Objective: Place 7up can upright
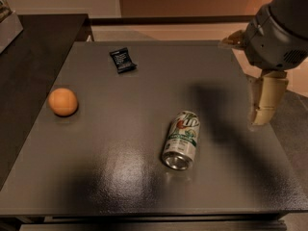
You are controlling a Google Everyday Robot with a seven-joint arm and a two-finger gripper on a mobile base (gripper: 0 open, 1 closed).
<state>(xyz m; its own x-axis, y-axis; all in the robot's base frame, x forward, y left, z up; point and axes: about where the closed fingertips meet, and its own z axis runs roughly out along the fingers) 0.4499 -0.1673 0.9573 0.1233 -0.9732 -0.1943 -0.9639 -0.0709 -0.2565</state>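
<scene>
The 7up can [181,139] lies on its side on the dark grey table [120,177], right of the middle, with its shiny end toward the front edge and the logo facing up. My gripper [260,115] hangs from the grey arm [276,30] at the right side of the table, above its right edge. It is to the right of the can, apart from it, and holds nothing.
An orange ball [63,101] sits at the table's left. A small black packet [122,60] lies at the back middle. A darker counter [29,57] adjoins the table on the left. Floor shows beyond the right edge.
</scene>
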